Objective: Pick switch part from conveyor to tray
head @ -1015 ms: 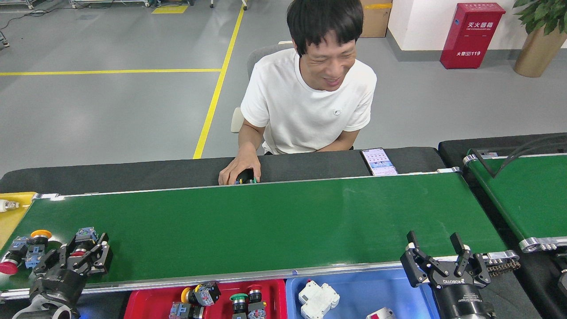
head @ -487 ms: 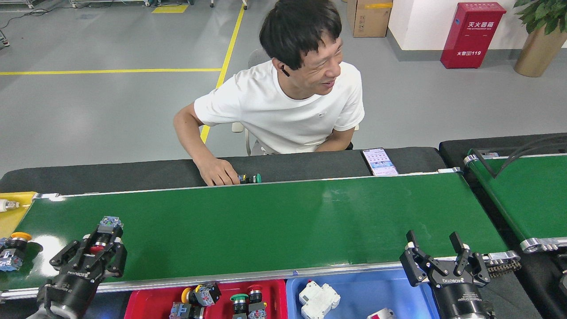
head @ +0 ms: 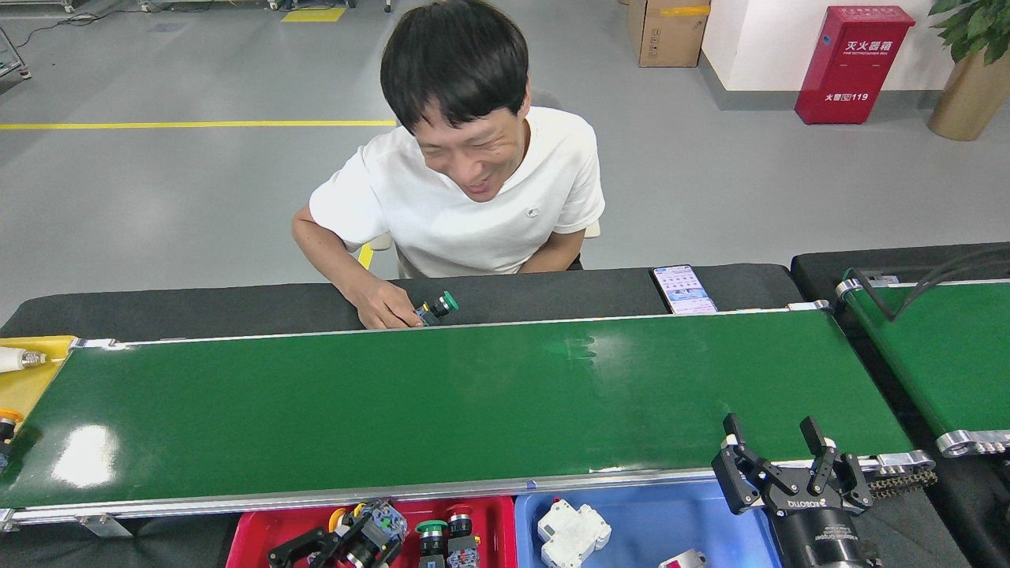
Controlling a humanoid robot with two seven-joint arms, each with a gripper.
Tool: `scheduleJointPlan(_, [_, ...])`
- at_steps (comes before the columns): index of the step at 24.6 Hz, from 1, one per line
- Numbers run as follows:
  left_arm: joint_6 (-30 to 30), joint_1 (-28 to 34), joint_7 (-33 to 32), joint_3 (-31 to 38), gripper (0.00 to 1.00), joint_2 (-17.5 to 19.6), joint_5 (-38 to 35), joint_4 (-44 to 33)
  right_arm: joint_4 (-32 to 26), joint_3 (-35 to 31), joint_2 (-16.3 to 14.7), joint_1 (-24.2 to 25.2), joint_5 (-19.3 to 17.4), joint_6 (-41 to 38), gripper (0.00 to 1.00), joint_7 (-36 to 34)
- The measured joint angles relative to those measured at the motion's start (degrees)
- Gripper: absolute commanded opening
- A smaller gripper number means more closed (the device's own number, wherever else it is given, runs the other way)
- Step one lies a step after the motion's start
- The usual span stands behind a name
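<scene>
My left tool (head: 347, 543) is low over the red tray (head: 252, 536) at the near edge, below the conveyor (head: 442, 410); a switch part (head: 377, 522) with a grey-blue contact block and a red cap sits at its fingertips, and I judge the fingers closed on it, though the view is cramped and I cannot be sure the grip is firm; 2 more push-button parts, a green-capped one (head: 431, 533) and a red-capped one (head: 459, 527), stand just beside it in the same tray. My right tool (head: 781, 465) hangs with its fingers spread wide and nothing between them, over the blue tray (head: 671, 521) by the belt's near rail.

The part looks like hard moulded plastic; light, stiff, with a smooth round cap that I expect would slip, so the square block is the better place to hold; the small terminals may be fragile. A person's hand (head: 387, 312) holds a green-capped switch (head: 436, 307) on the black desk (head: 197, 308) beyond the belt; another orange-capped part (head: 8, 418) sits at the belt's far left end.
</scene>
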Motion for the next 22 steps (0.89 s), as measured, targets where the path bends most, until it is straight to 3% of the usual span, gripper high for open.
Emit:
scheduleJointPlan(5, [0.0,1.4,0.2,0.6,1.00,-0.4,-0.1,0.0,0.0,0.1,0.0,0.0,0.0,0.0,0.99,-0.1])
scheduleJointPlan(11, [0.0,1.4,0.5,4.7,1.00,-3.4,0.5,0.0,0.0,0.1,-0.3,0.1,0.0,-0.1,1.00,-0.1])
scheduleJointPlan(17, [0.1,1.1,0.0,17.9,1.00,-8.6,2.1,0.0,0.0,-0.9,-1.1,1.6,-0.4,-3.1,1.00,0.1])
scheduleJointPlan(22, [6.1,0.5,-0.4,25.6,1.00,-9.4,2.4,0.5,-0.1,-1.1,-1.1,2.4,-0.4,-6.6,1.00,0.0])
